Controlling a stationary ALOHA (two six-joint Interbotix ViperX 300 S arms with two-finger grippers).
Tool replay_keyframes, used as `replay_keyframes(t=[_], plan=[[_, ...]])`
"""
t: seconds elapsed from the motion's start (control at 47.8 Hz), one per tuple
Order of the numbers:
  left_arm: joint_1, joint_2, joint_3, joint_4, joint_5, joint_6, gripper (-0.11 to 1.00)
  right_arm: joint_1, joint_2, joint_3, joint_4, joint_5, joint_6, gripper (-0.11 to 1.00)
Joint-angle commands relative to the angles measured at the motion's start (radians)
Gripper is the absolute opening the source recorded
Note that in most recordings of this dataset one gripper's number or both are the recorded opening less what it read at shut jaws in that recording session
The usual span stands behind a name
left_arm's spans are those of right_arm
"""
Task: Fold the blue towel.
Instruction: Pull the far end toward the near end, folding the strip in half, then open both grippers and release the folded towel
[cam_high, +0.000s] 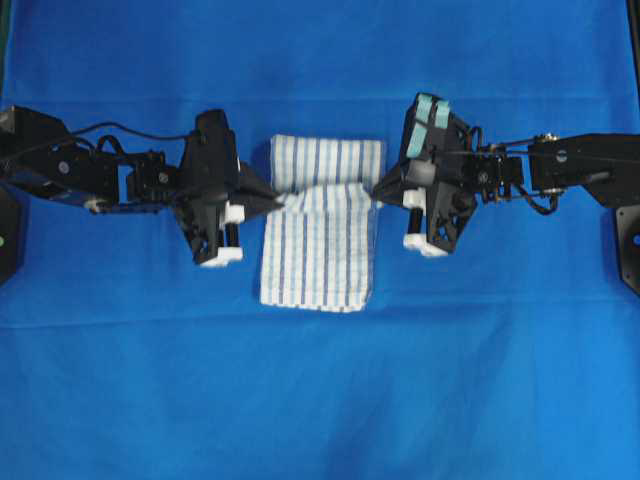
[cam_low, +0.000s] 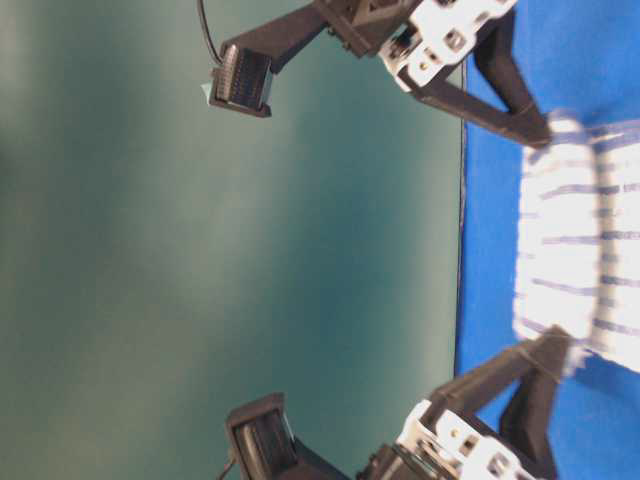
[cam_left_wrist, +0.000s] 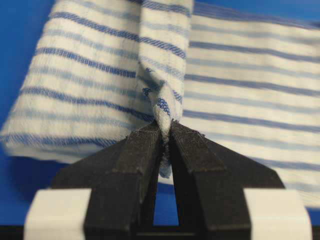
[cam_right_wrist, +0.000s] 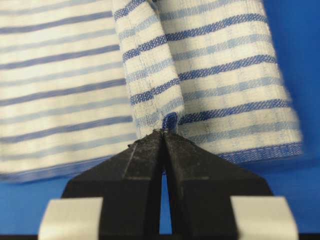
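Observation:
The blue towel (cam_high: 320, 235), white with thin dark-blue stripes, lies folded at the middle of the blue table covering (cam_high: 320, 400). A lifted fold crosses it near its far end. My left gripper (cam_high: 277, 200) is shut on the towel's left edge, a pinch of cloth (cam_left_wrist: 162, 107) standing up between its black fingertips. From the other side, my right gripper (cam_high: 376, 190) is shut on the right edge, with a tuft of cloth (cam_right_wrist: 170, 120) at its tips. The table-level view shows the towel (cam_low: 580, 240) raised in a hump between both grippers.
The blue covering ends at a dark edge (cam_low: 462, 250) with a green backdrop beyond. Dark mounts stand at the left (cam_high: 8, 230) and right (cam_high: 628, 240) borders of the table.

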Motion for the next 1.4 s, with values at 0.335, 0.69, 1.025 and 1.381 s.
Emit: replay_keyframes(t=[0.335, 0.69, 1.025, 1.381], plan=[[-0.130, -0.037, 0.035, -0.003, -0.005, -0.060, 0.04, 0.146, -0.021, -0.006, 0.094, 0.008, 0.002, 0.02], [-0.186, -0.029, 0.028, -0.002, -0.005, -0.064, 0.04, 0.189, -0.018, -0.008, 0.120, 0.009, 0.000, 0.02], [-0.173, -0.021, 0.009, -0.002, -0.003, -0.063, 0.04, 0.187, -0.006, -0.025, 0.120, 0.012, -0.002, 0.02], [-0.169, -0.041, 0.011, -0.002, 0.021, -0.052, 0.62, 0.195, 0.000, -0.061, 0.121, 0.023, 0.000, 0.50]])
